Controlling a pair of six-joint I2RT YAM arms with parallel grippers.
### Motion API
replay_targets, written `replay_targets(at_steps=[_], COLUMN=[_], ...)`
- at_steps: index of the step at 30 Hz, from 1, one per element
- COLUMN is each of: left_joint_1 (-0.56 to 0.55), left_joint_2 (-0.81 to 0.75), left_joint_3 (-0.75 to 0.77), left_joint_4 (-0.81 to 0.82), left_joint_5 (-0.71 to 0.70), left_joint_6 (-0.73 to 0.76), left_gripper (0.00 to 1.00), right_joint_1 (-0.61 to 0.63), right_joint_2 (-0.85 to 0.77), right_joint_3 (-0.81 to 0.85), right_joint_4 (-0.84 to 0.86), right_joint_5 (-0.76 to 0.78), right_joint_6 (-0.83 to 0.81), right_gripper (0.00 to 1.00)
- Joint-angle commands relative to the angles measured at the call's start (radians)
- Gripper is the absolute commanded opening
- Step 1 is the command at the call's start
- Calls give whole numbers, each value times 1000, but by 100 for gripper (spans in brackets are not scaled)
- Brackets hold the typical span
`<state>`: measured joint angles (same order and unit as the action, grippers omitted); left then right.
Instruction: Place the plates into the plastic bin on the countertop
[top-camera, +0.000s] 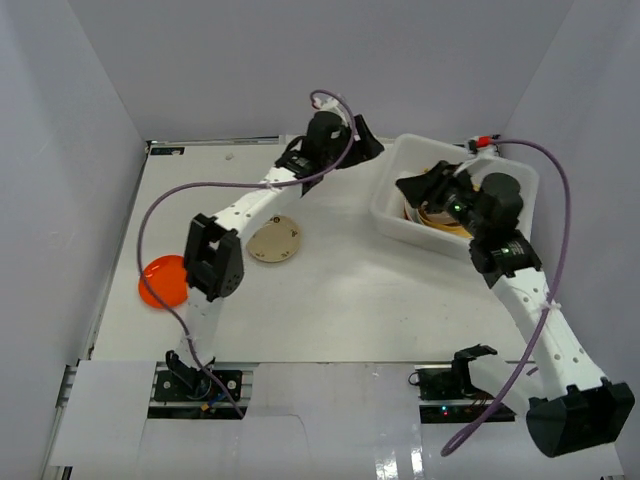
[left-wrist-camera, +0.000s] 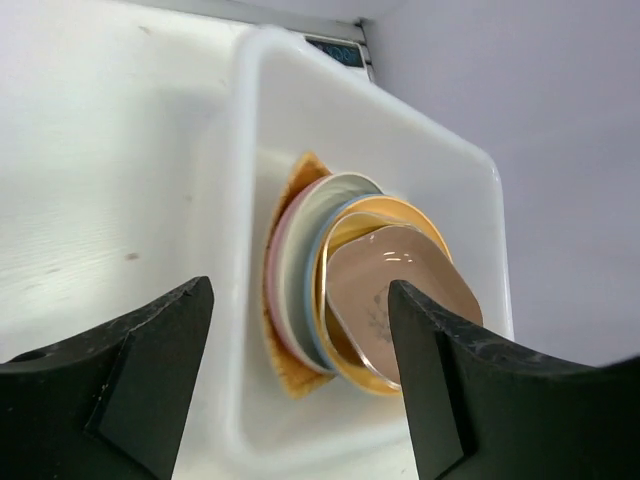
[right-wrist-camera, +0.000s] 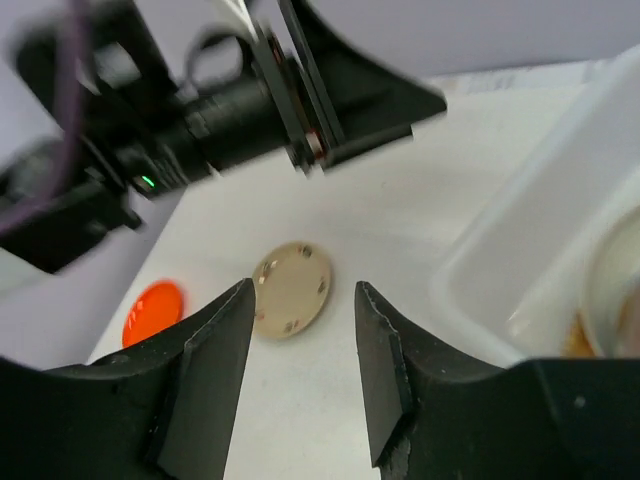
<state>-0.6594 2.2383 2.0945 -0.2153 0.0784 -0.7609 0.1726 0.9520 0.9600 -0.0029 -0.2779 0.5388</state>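
At the far left of the overhead view, an orange plate (top-camera: 163, 281) lies flat on the countertop (top-camera: 340, 300), partly hidden by the elbow of the left arm. We judge it is one of the pieces not yet moved. Toward the middle, a round beige plate (top-camera: 274, 240) also lies flat on the bare surface, well apart from the bin, so it too waits its turn. Moving right, the left gripper (left-wrist-camera: 300, 310) hangs near the upper centre, just beside the left wall of the plastic bin (top-camera: 388, 198). Its own camera shows the fingers spread wide with nothing between them. We read that as the posture of a pincer that has nothing to carry and is free to go for one of the loose plates. The bin sits at the upper right of the countertop, close to the right wall. Inside it, several plates (left-wrist-camera: 370, 290) are stacked, a brownish one uppermost over yellow, pale blue and pink rims. A rough brown edge shows beneath them, and we cannot identify it. Stacking them this way lets the tub take several in one spot. Furthest right, the right gripper (right-wrist-camera: 302, 300) hovers over the bin's near left part, its fingers parted and gripping nothing. It looks back across the table at the beige plate, probably because that one is the closer to it.
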Motion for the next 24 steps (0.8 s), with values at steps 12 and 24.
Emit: replay_targets(at_steps=[12,24], left_joint_1=[326,656], left_joint_2=[-1265,-1503], left_joint_3=[-1303,-1625], left_joint_4=[-318,-383], left_joint_5=[-382,-345], left_joint_6=[1,-212], left_gripper=[70,95], right_joint_1=[646,677], right_joint_2=[591,912], right_joint_3=[180,-1], right_joint_4=[96,441], right_joint_5=[244,347], right_joint_6=[-107,320], right_gripper=[49,77])
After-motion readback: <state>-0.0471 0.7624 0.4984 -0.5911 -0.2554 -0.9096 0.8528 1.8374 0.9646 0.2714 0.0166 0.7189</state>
